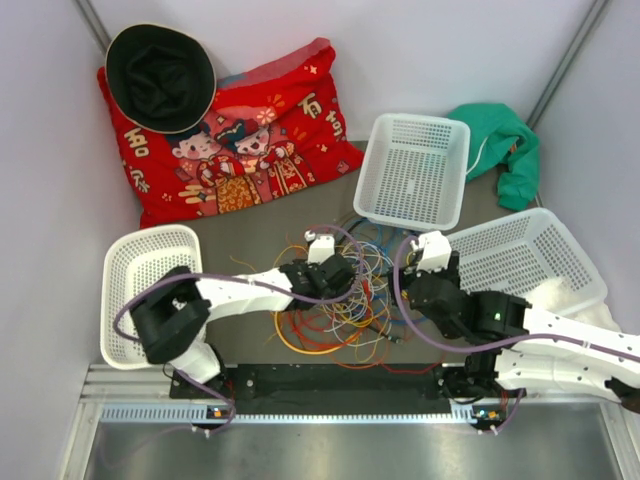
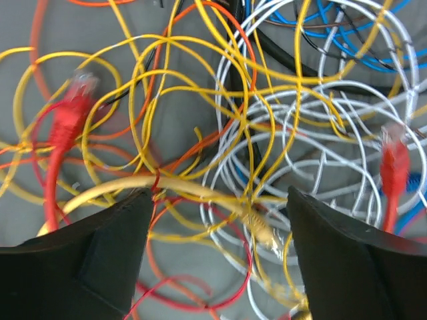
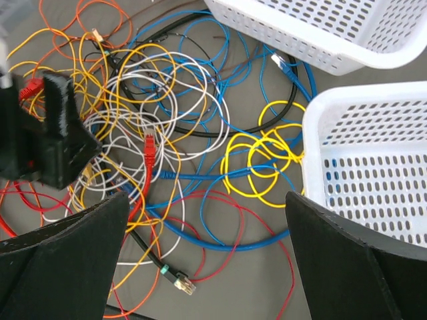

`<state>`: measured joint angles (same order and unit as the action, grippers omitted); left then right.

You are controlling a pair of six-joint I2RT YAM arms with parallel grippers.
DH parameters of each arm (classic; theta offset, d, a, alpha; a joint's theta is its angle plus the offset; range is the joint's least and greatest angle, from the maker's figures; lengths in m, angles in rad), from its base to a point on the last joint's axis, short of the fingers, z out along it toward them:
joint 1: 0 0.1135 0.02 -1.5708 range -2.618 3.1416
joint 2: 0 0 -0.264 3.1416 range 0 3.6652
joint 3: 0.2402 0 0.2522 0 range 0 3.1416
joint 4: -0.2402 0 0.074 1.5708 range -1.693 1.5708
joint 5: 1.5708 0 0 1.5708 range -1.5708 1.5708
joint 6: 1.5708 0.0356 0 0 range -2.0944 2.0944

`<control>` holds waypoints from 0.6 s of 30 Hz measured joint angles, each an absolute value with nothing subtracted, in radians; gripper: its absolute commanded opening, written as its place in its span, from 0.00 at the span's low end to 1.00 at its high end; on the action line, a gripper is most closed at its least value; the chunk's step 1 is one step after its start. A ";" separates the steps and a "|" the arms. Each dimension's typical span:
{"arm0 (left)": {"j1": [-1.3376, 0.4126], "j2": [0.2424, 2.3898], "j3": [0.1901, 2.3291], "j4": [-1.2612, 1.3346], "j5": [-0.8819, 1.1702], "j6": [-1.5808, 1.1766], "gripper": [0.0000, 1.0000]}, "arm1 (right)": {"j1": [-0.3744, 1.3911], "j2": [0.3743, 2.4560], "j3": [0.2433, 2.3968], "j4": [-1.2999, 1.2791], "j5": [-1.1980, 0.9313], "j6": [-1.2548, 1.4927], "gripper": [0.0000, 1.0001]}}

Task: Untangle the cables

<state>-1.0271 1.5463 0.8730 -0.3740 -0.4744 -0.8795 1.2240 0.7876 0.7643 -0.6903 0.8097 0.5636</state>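
The cables (image 1: 345, 300) lie in a tangled heap of yellow, orange, red, white, blue and black loops on the grey table between the two arms. My left gripper (image 1: 340, 278) hangs open low over the heap's left part; in its wrist view the gripper (image 2: 217, 220) straddles yellow cables, with a yellow plug (image 2: 261, 227) between the jaws and red plugs (image 2: 67, 120) to either side. My right gripper (image 1: 418, 285) is open and empty above the heap's right side; its wrist view (image 3: 203, 220) shows blue and red loops and a black plug (image 3: 175, 279) beneath.
White baskets stand at the back centre (image 1: 415, 170), right (image 1: 525, 255) and left (image 1: 140, 290). A red printed cushion (image 1: 235, 140) with a black hat (image 1: 160, 75) lies at the back left. A green cloth (image 1: 505, 145) lies at the back right.
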 measured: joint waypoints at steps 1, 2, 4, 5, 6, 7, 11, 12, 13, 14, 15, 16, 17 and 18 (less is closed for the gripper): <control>-1.019 1.575 0.881 -0.358 -0.461 -0.875 0.78 | 1.224 0.784 0.764 -0.699 0.810 0.569 0.99; -1.007 1.597 0.885 -0.345 -0.448 -0.871 0.74 | 1.224 0.779 0.764 -0.706 0.810 0.573 0.99; -0.976 1.626 0.886 -0.327 -0.419 -0.870 0.46 | 1.224 0.760 0.764 -0.728 0.810 0.584 0.99; -0.965 1.631 0.886 -0.317 -0.408 -0.874 0.05 | 1.224 0.748 0.764 -0.738 0.810 0.589 0.99; -0.949 1.635 0.886 -0.300 -0.393 -0.870 0.00 | 1.224 0.732 0.764 -0.747 0.810 0.595 0.99; -0.941 1.635 0.889 -0.290 -0.384 -0.874 0.00 | 1.224 0.717 0.763 -0.753 0.810 0.599 0.99; -0.929 1.634 0.918 -0.330 -0.383 -0.858 0.00 | 1.224 0.666 0.759 -0.774 0.810 0.607 0.99; -0.929 1.629 0.934 -0.351 -0.387 -0.848 0.00 | 1.224 0.657 0.759 -0.777 0.810 0.609 0.99; -0.929 1.617 0.949 -0.369 -0.390 -0.836 0.00 | 1.224 0.649 0.759 -0.779 0.811 0.611 0.99; -0.929 1.594 0.966 -0.391 -0.392 -0.825 0.00 | 1.224 0.645 0.759 -0.780 0.811 0.612 0.99; -0.929 1.561 0.986 -0.415 -0.393 -0.805 0.00 | 1.224 0.644 0.759 -0.781 0.811 0.612 0.99; -0.929 1.527 1.005 -0.429 -0.394 -0.789 0.00 | 1.224 0.644 0.759 -0.782 0.811 0.612 0.99; -0.929 1.481 1.036 -0.446 -0.393 -0.769 0.00 | 1.224 0.644 0.759 -0.782 0.811 0.612 0.99; -0.929 1.433 1.076 -0.456 -0.388 -0.744 0.00 | 1.224 0.644 0.759 -0.782 0.811 0.612 0.99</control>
